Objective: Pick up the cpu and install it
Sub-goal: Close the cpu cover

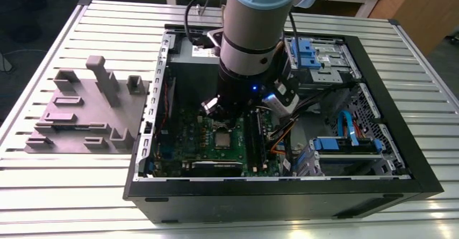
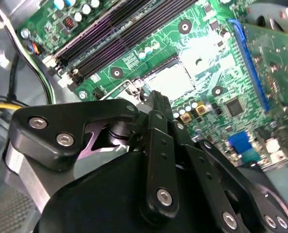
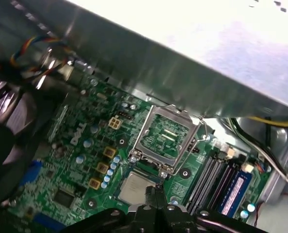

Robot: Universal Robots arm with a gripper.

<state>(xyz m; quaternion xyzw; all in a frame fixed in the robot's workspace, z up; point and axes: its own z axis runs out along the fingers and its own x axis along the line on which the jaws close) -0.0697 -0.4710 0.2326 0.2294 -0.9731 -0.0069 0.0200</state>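
Note:
The cpu is a flat silver square lying in the socket on the green motherboard; in the exterior view the cpu sits mid-board inside the open PC case. The socket's metal load plate stands flipped open beside it. My gripper hovers just over the chip's edge, its black fingers pressed together and holding nothing. In the second wrist view the gripper points at the pale cpu. The arm reaches straight down into the case.
Black RAM slots run beside the socket, and an expansion card stands past the blue slot. A fan, loose cables and blue drive cages crowd the case. A grey fixture block rests on the slatted table at the exterior view's left.

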